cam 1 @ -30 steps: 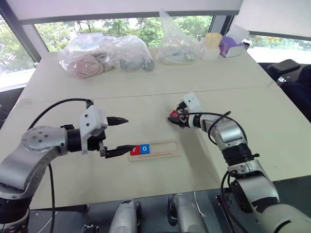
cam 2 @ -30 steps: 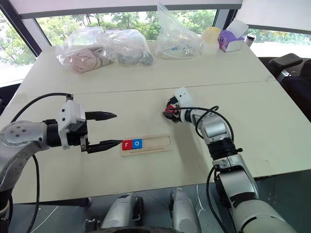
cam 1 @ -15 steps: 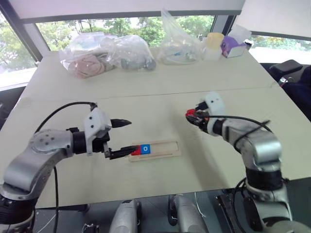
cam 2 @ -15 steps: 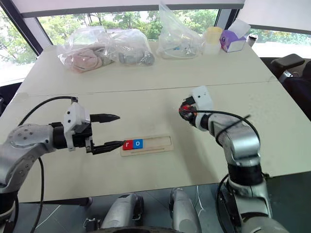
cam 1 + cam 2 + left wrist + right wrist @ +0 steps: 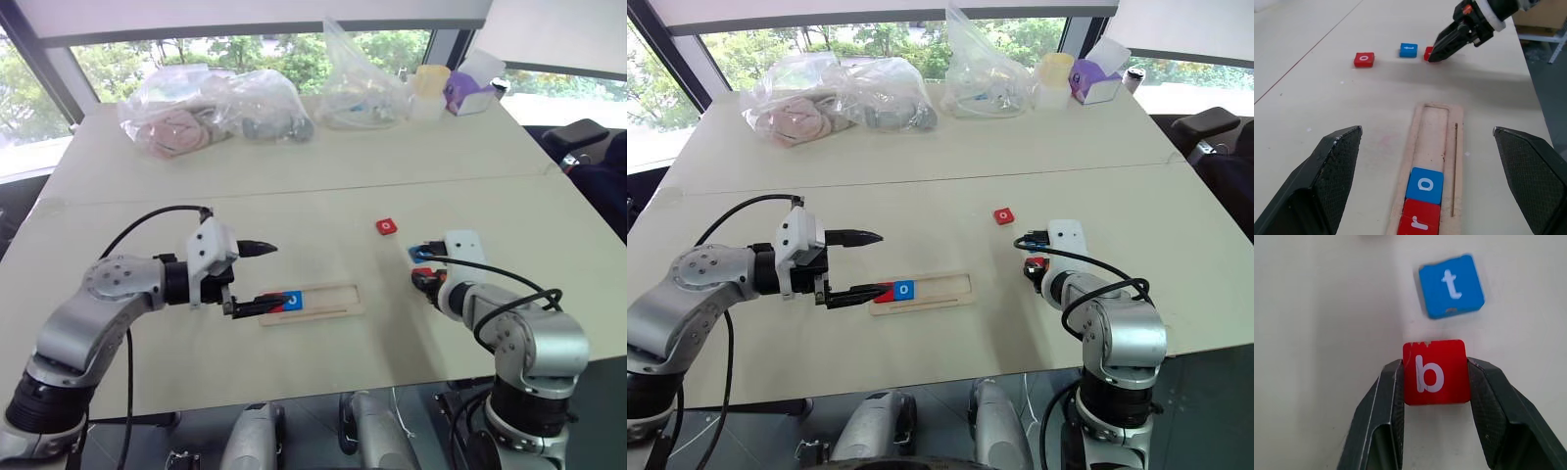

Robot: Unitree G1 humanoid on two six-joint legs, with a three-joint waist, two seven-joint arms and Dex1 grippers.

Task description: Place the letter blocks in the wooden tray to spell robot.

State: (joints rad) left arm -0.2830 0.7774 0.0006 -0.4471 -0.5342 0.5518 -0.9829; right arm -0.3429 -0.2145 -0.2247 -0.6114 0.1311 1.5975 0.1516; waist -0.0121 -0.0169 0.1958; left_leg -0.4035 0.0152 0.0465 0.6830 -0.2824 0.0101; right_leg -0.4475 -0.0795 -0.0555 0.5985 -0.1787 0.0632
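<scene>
Right pincer [image 5: 1435,382] pinches red b [image 5: 1436,372] on the surface — next letter after r, o in tray [image 5: 1436,128]. Left pincer [image 5: 263,276] spread wide at tray end.

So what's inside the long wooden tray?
The wooden tray holds a red r block and a blue o block, side by side at one end. The remaining slots show bare wood.

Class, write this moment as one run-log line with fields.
tray: r, o placed | right gripper: shut on red b block | left gripper: open beside tray | loose: blue t, red o
</scene>
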